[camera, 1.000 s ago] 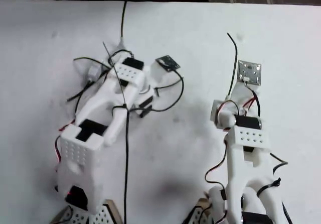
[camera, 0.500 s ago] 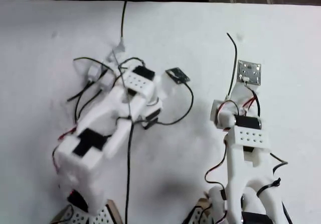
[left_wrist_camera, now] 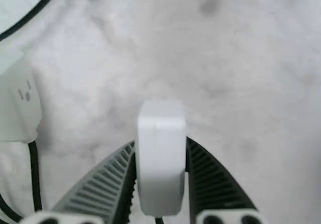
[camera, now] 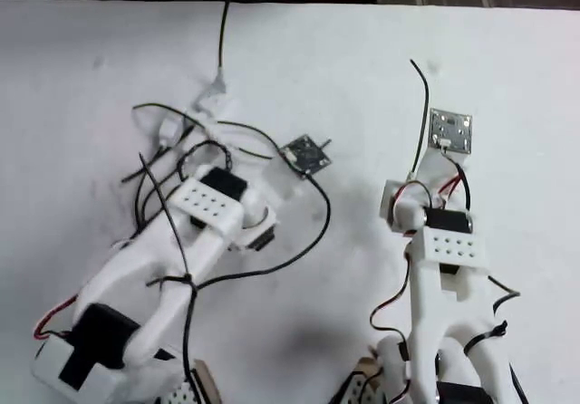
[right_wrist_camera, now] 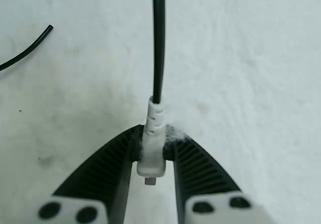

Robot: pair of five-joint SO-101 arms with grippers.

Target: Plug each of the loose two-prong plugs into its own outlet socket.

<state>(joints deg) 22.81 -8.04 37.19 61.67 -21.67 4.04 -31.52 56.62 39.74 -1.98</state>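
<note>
Since a second ago the left arm [camera: 154, 268] has drawn back toward the near left corner of the surface [camera: 507, 60], and its wrist still sits beside the cable tangle [camera: 181, 141]. The dark square plate [camera: 305, 154] on its black lead has drifted with it and turned, so that one corner now points toward the far edge. The right arm [camera: 444, 250] has not moved, and the grey square plate [camera: 450, 132] lies just beyond it as before.

We see the left hand [left_wrist_camera: 160, 144] pinching a white block [left_wrist_camera: 160, 174], grey ribbed fingers [left_wrist_camera: 210, 184] pressed to both of its long sides. The block's long axis runs straight out along the hand, its squared end pointing away from the wrist over bare surface. A white piece with two short slots [left_wrist_camera: 17, 103] lies off to one side, apart from the block.

The right hand [right_wrist_camera: 154, 133] is pinching a slim white plug [right_wrist_camera: 150, 158]. It lies lengthwise along the hand. Its ribbed collar points away from the wrist, where the black cable [right_wrist_camera: 158, 38] runs straight on, and a small stub at the other end faces the wrist.
</note>
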